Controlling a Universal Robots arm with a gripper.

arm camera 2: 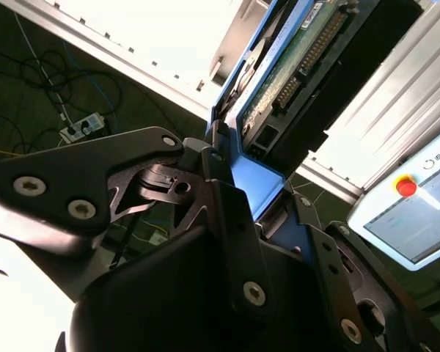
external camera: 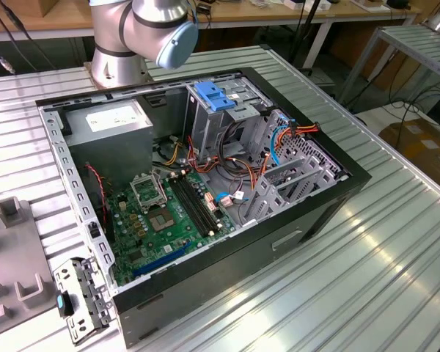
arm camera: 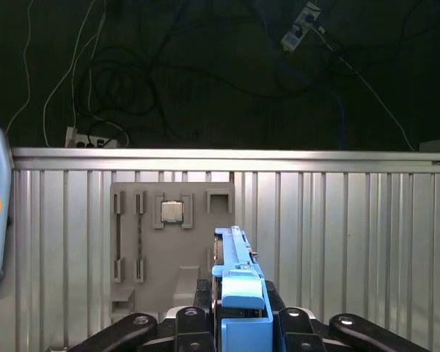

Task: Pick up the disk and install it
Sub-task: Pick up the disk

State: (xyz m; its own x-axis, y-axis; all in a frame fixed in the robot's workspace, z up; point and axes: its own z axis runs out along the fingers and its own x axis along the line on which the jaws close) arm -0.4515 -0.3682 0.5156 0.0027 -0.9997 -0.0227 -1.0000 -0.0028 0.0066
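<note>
In both wrist views my gripper (arm camera: 240,312) is shut on the disk (arm camera: 238,282), which I hold edge-on above the ribbed metal table. The first wrist view looks along its blue plastic side rail, with a black finger on each side. In the second wrist view the gripper (arm camera 2: 260,187) clamps the disk (arm camera 2: 297,73) at its near end. There I see the disk's green circuit-board underside, a connector row and the blue rail. In the exterior view the open computer case (external camera: 337,194) lies on its side, its drive cage (external camera: 227,110) topped by a flat blue latch (external camera: 214,97).
The arm's base (external camera: 136,33) stands behind the case. Inside lie the motherboard (external camera: 169,213), the grey power supply (external camera: 114,125) and loose cables. A grey fixture plate (arm camera: 172,242) holds a processor chip (arm camera: 174,211). A pendant with a red button (arm camera 2: 406,187) sits beside the table.
</note>
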